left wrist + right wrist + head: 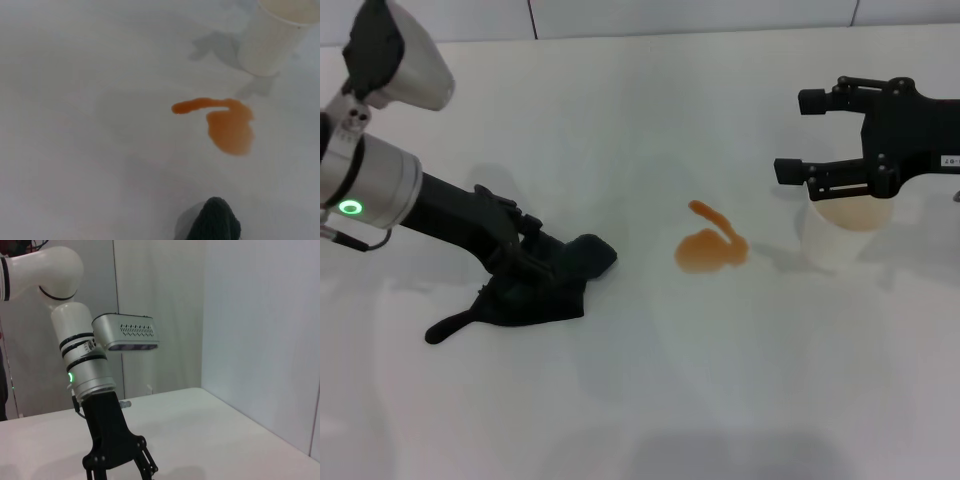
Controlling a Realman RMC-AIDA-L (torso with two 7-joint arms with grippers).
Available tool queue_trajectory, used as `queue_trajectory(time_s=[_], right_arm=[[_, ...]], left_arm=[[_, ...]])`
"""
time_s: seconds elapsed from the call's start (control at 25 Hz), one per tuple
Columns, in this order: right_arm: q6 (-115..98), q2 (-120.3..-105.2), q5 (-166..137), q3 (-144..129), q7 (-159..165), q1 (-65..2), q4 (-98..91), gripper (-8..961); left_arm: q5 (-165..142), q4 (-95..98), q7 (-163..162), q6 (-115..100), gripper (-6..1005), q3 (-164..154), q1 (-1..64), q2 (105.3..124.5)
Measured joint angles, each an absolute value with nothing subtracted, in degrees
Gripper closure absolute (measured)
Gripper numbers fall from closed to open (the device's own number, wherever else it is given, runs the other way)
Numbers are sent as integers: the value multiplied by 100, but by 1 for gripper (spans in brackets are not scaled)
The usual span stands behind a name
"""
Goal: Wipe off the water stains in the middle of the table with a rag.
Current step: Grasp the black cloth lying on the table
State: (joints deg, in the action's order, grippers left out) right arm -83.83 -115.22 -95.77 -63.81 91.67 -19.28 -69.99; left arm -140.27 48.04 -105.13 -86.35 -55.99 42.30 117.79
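The orange water stain (710, 248) lies in the middle of the white table (740, 380). It also shows in the left wrist view (230, 125). The dark rag (535, 292) lies on the table left of the stain, with a thin tail pointing left. My left gripper (538, 258) is just above the rag and open. A corner of the rag (215, 224) shows in the left wrist view, short of the stain. My right gripper (798, 135) is open and empty, raised above the cup at the right.
A translucent white cup (840, 230) stands just right of the stain and also shows in the left wrist view (272, 40). The right wrist view shows my left arm (87, 370) and a wall behind the table's far edge.
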Motion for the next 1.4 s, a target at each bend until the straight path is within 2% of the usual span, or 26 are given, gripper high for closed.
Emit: queue_trajectory(time_s=[0.52, 1.4], right_arm=[[-8385, -11522, -9580, -6334, 9159, -1874, -6980, 84], [-8340, -11522, -9569, -6322, 9151, -1792, -6941, 83]], left_arm=[[-14028, 4645, -10401, -8430, 137, -5628, 4177, 11883], [-14088, 4640, -10377, -8323, 137, -5634, 4030, 11881]])
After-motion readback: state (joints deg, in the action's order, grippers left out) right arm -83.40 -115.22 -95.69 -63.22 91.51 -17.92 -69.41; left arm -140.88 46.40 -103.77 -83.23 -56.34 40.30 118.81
